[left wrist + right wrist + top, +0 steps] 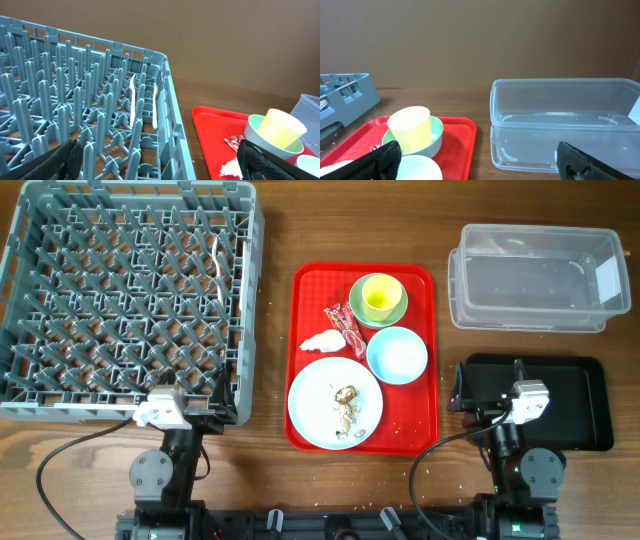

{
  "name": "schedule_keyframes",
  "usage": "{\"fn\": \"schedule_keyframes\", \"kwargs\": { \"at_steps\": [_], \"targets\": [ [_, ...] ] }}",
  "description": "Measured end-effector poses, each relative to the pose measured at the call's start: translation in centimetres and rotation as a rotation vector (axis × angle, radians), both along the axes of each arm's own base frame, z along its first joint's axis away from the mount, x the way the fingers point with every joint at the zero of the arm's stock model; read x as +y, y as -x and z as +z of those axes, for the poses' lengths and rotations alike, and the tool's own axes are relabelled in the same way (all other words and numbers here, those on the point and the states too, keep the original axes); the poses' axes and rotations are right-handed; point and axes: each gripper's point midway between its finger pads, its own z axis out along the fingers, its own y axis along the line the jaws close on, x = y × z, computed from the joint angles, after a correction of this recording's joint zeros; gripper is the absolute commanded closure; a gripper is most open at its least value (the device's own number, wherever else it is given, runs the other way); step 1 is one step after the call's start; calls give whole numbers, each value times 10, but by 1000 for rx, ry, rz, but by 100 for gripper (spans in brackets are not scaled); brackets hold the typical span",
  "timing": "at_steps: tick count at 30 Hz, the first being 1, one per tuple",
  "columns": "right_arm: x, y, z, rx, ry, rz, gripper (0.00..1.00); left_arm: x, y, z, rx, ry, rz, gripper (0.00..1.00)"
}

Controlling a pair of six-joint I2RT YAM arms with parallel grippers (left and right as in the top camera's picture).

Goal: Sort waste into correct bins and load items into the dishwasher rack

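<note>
Both grippers are released, jaws spread wide. The left gripper (160, 162) hangs at the rack's (130, 300) near right corner, the right gripper (480, 160) over the black bin's (575, 405) left end. The red tray (312, 300) holds the cup (380, 297) in the green bowl (356, 302), the blue bowl (397, 354), the napkin (322, 341), the wrapper (345, 323), and the plate (315, 415) with scraps (346, 400). The tub (535, 275) stands on the counter (270, 480) behind the bin.

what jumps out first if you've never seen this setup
The bright red tray at the table's centre stands out, holding a yellow cup inside a green bowl and a plate with scraps. Left of it sits the big grey rack, the largest thing in view.
</note>
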Motion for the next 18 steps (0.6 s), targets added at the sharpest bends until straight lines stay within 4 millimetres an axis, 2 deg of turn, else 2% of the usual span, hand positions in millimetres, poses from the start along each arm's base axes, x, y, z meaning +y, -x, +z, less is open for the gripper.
{"fn": "schedule_keyframes", "kwargs": {
  "at_steps": [14, 16, 18],
  "targets": [
    [0, 0, 0, -1, 6, -1, 0, 0, 0, 0, 0, 0, 0, 0],
    [19, 3, 19, -60, -157, 116, 0, 0, 0, 0, 0, 0, 0, 0],
    [33, 10, 49, -123, -473, 237, 0, 0, 0, 0, 0, 0, 0, 0]
  ]
}}
